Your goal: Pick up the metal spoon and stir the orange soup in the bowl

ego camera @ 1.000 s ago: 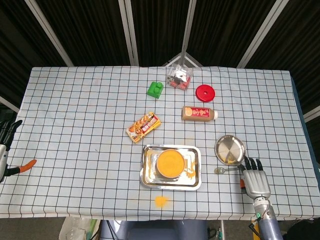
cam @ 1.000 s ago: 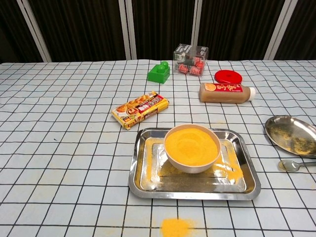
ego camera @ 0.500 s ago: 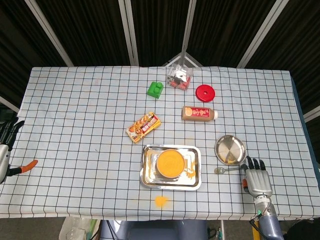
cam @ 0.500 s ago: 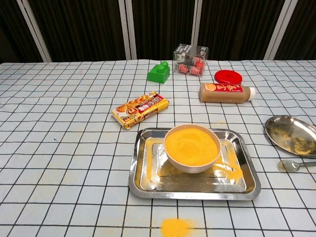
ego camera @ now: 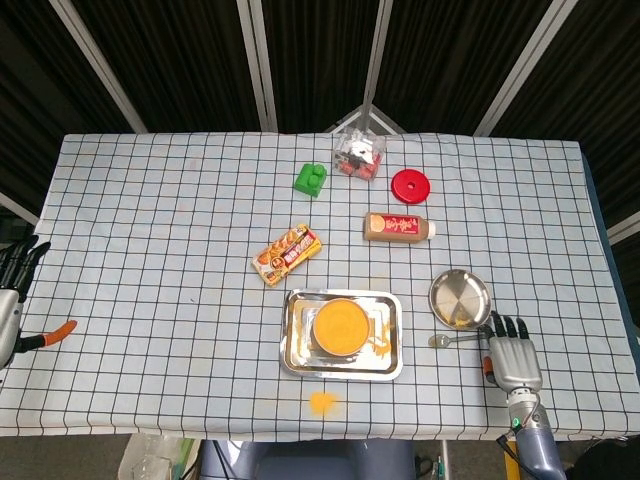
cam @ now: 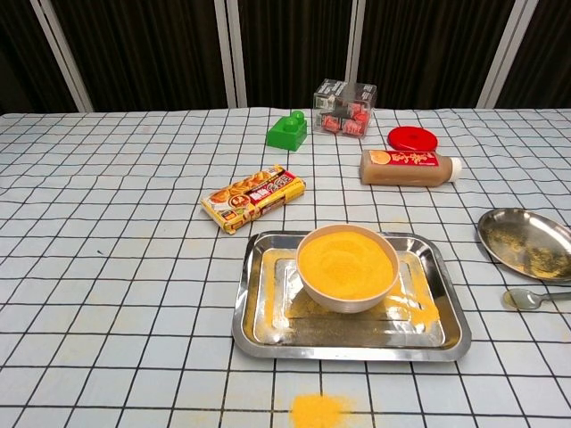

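The right hand (ego camera: 514,352) rests flat, fingers apart, holding nothing, barely shifted since a moment ago. The metal spoon (ego camera: 452,340) lies unmoved just left of it, right of the bowl of orange soup (ego camera: 340,325).

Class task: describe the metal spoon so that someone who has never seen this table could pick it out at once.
Start at the steel tray holding the bowl of orange soup, then look right to the round metal dish. The metal spoon lies just below it: small, slim-handled, unlike the wide dish.
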Motion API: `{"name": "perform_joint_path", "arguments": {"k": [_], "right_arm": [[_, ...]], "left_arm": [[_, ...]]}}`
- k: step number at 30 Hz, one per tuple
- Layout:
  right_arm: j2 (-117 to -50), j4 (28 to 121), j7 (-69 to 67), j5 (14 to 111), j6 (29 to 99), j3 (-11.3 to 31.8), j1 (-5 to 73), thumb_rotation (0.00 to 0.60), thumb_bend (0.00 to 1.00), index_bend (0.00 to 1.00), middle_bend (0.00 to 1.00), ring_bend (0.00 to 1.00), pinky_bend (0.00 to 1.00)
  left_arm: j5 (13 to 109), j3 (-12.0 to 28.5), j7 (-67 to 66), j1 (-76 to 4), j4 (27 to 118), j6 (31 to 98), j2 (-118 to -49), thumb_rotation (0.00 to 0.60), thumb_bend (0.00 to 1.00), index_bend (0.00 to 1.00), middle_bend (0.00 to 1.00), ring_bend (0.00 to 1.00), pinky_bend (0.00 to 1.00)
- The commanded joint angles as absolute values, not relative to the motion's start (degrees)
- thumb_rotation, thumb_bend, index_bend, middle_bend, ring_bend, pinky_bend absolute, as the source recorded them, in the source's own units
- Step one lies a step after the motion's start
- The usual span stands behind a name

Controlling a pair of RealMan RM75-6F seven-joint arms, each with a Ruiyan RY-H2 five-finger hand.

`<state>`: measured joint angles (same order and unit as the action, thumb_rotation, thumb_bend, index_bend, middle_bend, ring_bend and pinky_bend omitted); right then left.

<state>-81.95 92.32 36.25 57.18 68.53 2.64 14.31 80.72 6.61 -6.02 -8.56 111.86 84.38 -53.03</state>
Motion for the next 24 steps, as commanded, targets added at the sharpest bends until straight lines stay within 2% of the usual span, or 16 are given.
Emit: {"name": "perform_joint_path", "arguments": {"k": [1, 16, 24], "right_arm": [[-81.9, 92.4, 36.4, 57.0, 68.6, 2.5, 14.3, 0.600, 0.58, 0.22, 0.00, 0.00, 0.00], [-81.6, 93.8, 36.8, 56.7, 69.5, 1.6, 14.2, 0.600, 0.59, 0.36, 0.00, 0.00, 0.00], [-80.8, 95.9, 36.1, 58.5, 71.3, 1.1, 13.6, 0.600, 0.59, 0.36, 0.00, 0.00, 0.00]], "left_arm": [[80.8, 6.6, -6.1, -8.6, 111.9, 84.4, -53.1, 0.600, 0.00, 0.00, 0.00, 0.00, 0.00], [80.7, 7.1, -5.0, -8.4, 112.1, 84.9, -52.5, 0.600, 0.00, 0.00, 0.00, 0.00, 0.00], [80.8, 7.1, -4.9, -8.4, 112.4, 85.1, -52.3, 0.600, 0.00, 0.00, 0.00, 0.00, 0.00]]}}
